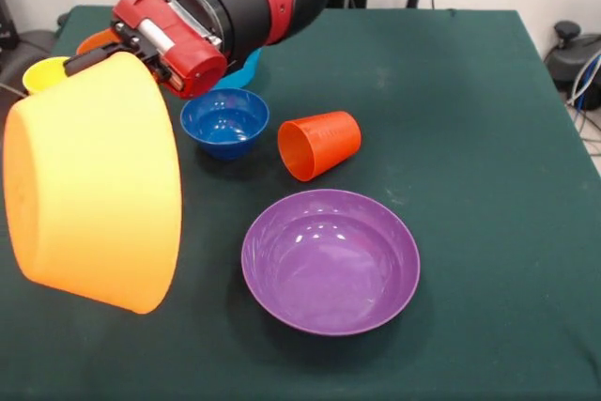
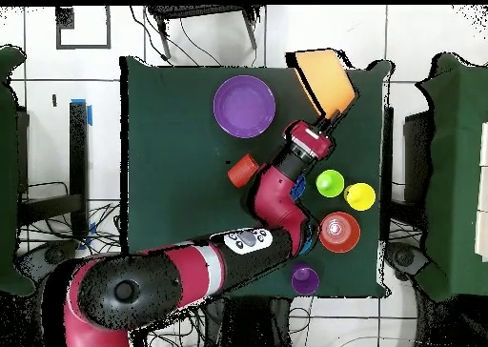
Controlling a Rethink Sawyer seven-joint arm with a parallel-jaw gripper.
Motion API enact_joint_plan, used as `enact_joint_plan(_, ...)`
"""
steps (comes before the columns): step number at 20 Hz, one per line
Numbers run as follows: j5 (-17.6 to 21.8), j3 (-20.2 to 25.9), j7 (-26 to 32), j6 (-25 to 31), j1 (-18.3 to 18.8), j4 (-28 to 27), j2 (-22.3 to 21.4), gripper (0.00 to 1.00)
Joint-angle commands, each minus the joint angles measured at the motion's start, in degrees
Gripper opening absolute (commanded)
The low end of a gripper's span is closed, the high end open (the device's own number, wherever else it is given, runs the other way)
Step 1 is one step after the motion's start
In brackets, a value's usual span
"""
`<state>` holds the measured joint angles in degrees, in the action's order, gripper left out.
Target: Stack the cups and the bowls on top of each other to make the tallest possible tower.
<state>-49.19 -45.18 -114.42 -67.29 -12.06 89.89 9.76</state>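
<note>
Gripper (image 1: 94, 52) pinching rim of big yellow-orange bowl (image 1: 94, 185), bowl hoisted off green table (image 1: 470, 138) and tipped on side, hanging over table's edge zone. Just beyond gripper: dark blue bowl (image 1: 224, 122) upright, light blue bowl (image 1: 246, 72) peeking behind arm. Orange-red cup (image 1: 319, 144) lying on side beside dark blue one. Purple bowl (image 1: 331, 260) upright, alone, near front. Yellow cup (image 1: 42, 72) behind held bowl. Overhead shows lime green (image 2: 330, 182), orange bowl (image 2: 338, 232), purple cup (image 2: 305, 278) clustered near base side.
</note>
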Motion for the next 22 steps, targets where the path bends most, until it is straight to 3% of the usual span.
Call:
enact_joint_plan(1,-3.8,4.0,2.9,0.8,-2.2,2.8,3.2,0.00)
enact_joint_plan(6,-5.6,3.8,2.5,1.1,-3.2,3.3,4.5,0.00)
enact_joint_plan(16,-2.4,2.7,0.9,4.9,-3.4,4.0,4.7,0.00)
enact_joint_plan(22,-4.2,2.7,2.9,6.0,-4.8,5.2,4.7,0.00)
